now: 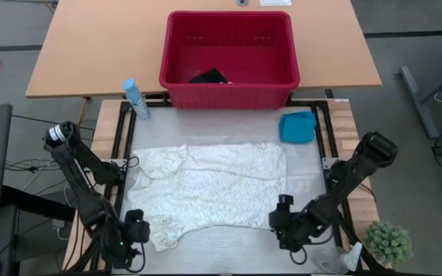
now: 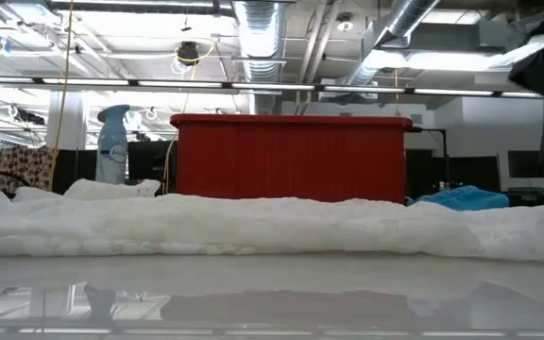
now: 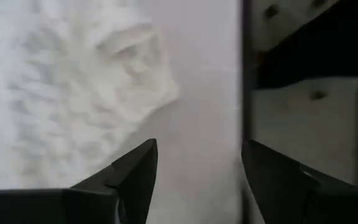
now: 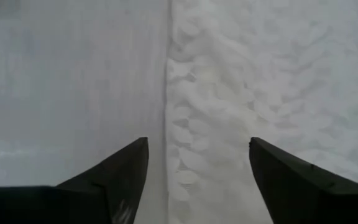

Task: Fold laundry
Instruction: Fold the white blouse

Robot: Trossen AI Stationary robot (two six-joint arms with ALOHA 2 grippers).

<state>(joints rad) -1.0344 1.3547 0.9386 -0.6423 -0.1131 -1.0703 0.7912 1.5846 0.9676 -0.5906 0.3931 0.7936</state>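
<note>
The cream-white lacy cloth [image 1: 209, 188] lies spread flat on the table, a long white ridge in the low view [image 2: 253, 225]. My left gripper [image 1: 134, 230] hovers open by its near-left corner [image 3: 135, 68], touching nothing. My right gripper [image 1: 285, 218] hangs open over its near-right edge [image 4: 185, 124], one finger on each side of the hem, clear of it. The turquoise garment [image 1: 297, 126] rests on the table's far-right part. The dark garment [image 1: 209, 77] lies inside the red basket [image 1: 229, 90].
The red basket [image 2: 291, 156] stands on the wooden table beyond the work table's far edge. A spray bottle [image 1: 136, 97] stands at the far-left corner. A small potted plant [image 1: 388, 241] sits off the near-right corner. Bare table surface [image 1: 229, 249] lies along the near edge.
</note>
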